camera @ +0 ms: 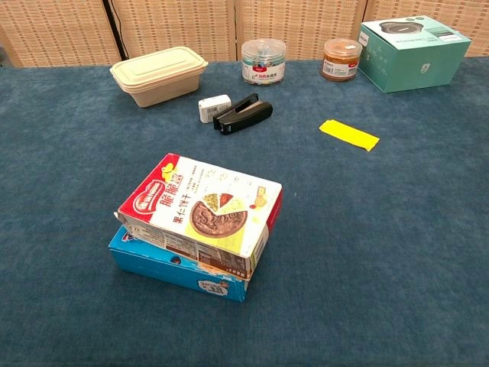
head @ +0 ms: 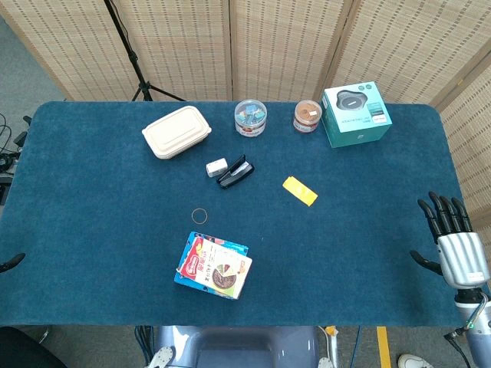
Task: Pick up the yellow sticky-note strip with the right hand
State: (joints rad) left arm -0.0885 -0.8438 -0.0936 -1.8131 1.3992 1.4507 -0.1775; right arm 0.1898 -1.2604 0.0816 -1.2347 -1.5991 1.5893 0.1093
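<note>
The yellow sticky-note strip (head: 300, 191) lies flat on the blue table, right of centre; the chest view shows the same strip (camera: 349, 134) lying at a slant. My right hand (head: 453, 244) hovers at the table's right front edge, fingers spread and pointing away from me, holding nothing. It is well to the right of the strip and nearer to me. Only a dark fingertip of my left hand (head: 11, 262) shows at the left edge. Neither hand appears in the chest view.
Behind the strip stand a teal box (head: 356, 114), a brown-lidded jar (head: 307, 116) and a clear tub (head: 251, 117). A black stapler (head: 235, 172), a white eraser (head: 216, 166) and a beige lunchbox (head: 176, 132) lie left. Stacked snack boxes (camera: 199, 222) sit near the front.
</note>
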